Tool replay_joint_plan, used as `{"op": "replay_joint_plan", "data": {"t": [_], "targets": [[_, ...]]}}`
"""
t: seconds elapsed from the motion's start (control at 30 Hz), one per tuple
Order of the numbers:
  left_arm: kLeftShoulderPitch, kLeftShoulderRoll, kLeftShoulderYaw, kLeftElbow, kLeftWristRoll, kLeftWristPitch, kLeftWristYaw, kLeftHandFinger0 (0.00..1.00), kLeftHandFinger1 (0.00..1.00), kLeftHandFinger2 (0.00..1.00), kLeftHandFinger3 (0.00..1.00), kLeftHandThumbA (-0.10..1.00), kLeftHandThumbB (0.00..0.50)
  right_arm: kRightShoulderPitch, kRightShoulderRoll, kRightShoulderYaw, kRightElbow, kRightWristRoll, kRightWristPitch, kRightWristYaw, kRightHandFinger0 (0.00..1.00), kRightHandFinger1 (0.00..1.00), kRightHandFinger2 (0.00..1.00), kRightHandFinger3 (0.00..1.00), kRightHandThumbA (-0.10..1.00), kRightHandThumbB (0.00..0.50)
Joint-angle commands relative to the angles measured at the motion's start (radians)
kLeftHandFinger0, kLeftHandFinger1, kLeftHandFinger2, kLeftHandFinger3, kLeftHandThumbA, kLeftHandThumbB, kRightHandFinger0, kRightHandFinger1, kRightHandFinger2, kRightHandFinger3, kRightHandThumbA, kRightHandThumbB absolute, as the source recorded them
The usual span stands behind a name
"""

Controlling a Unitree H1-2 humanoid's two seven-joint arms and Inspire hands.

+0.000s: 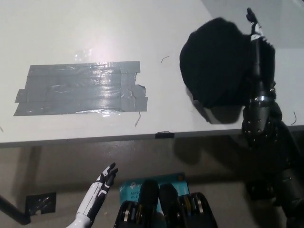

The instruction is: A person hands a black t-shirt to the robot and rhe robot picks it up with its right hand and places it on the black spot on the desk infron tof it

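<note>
1. The black t-shirt (216, 66) is a bunched, rounded mass of matte dark cloth with soft, lumpy edges; no print or seam can be made out on it.
2. It hangs over the right part of the desk (95, 28), draped against the black right arm, and throws a dark shadow on the surface below it.
3. The right robot hand (253, 28) sits at the upper edge of the cloth; its dark fingertips stand clear of the fabric, but whether the hand is clamped on the shirt cannot be told.
4. The desk is a smooth, pale surface with a faint glare patch near its middle and a straight front edge.
5. The grey tape patch (80, 95) lies flat on the left half of the desk, well apart from the shirt: overlapping glossy strips, wrinkled, with ragged ends.
6. The white left robot hand (105, 178) rests low at the lower left, below the desk edge, fingers apart and holding nothing.
</note>
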Motion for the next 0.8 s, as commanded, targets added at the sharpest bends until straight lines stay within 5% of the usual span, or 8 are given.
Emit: {"op": "replay_joint_plan", "data": {"t": [0.0,0.13,0.17,0.2,0.23,0.5,0.63,0.77], "targets": [[-0.024,0.012,-0.004,-0.026,0.009,-0.011,-0.011,0.97,1.0,1.0,1.0,1.0,0.5,-0.051,-0.024,0.047,0.041,-0.03,-0.017,0.005,0.03,0.52,0.91,0.98,-0.1,0.2],[-0.024,0.013,-0.003,-0.027,0.006,-0.009,-0.016,0.97,1.0,1.0,1.0,1.0,0.5,-0.037,-0.048,0.103,0.024,-0.018,0.097,0.219,0.22,0.67,0.95,0.94,-0.1,0.177],[-0.026,0.017,-0.004,-0.027,0.006,-0.014,-0.019,0.95,1.0,1.0,1.0,1.0,0.5,-0.023,-0.06,0.11,0.009,0.034,0.087,0.336,0.44,0.8,1.0,0.94,-0.1,0.27],[-0.03,0.019,-0.005,-0.025,0.008,-0.021,-0.019,0.94,1.0,1.0,1.0,1.0,0.5,-0.011,-0.072,0.117,-0.011,0.073,0.08,0.412,0.83,0.95,0.97,0.87,-0.1,0.281],[-0.041,0.021,-0.006,-0.022,0.014,-0.026,-0.017,0.93,1.0,1.0,1.0,1.0,0.5,0.012,-0.108,0.147,-0.104,0.081,0.134,0.537,1.0,1.0,1.0,0.96,-0.01,0.272],[-0.059,0.031,-0.008,-0.026,0.021,-0.015,-0.024,0.89,1.0,1.0,1.0,1.0,0.5,0.124,-0.26,0.229,-0.589,0.119,0.353,0.875,1.0,1.0,1.0,1.0,0.06,0.267],[-0.073,0.032,-0.006,-0.01,0.021,-0.021,-0.022,0.89,1.0,1.0,1.0,1.0,0.5,0.156,-0.358,0.262,-0.872,0.179,0.508,1.035,1.0,1.0,1.0,1.0,0.02,0.312],[-0.061,0.027,-0.01,-0.025,0.027,-0.012,-0.02,0.85,1.0,1.0,1.0,1.0,0.5,0.19,-0.439,0.29,-1.101,0.212,0.621,1.131,1.0,1.0,1.0,1.0,0.15,0.367]]}}
